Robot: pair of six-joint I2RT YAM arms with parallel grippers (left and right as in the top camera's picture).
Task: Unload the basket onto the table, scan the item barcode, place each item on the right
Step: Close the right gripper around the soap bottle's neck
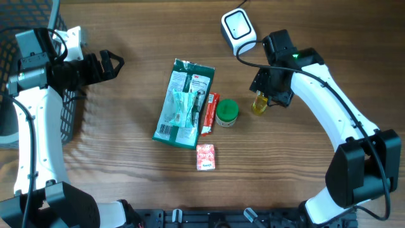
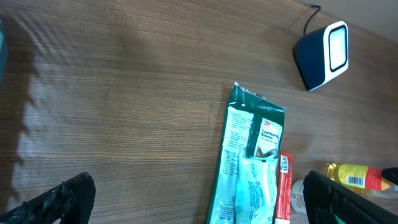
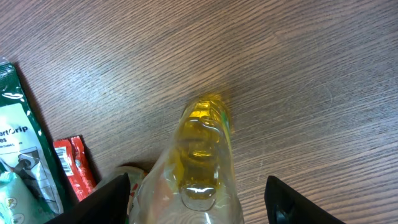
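Overhead: my right gripper (image 1: 268, 95) hung over the yellow bottle (image 1: 258, 105), right of centre, below the scanner (image 1: 238, 28). My left gripper (image 1: 112, 63) gaped wide at upper left.

Left wrist: the barcode label (image 2: 356, 180) showed at lower right (bottle partly cut off).

Right wrist: my fingers (image 3: 102, 200) straddled the bottle loosely, gripping nothing. Best to close squarely mid-body and leave that label uncovered. The bottle's near end ran off the frame's bottom.

Yellow bottle (image 3: 202, 155) between parted fingers (image 3: 102, 202)

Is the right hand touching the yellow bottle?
Cannot tell. Right wrist view: one finger of the right hand clears the yellow bottle; the other abuts its outline, contact unclear.
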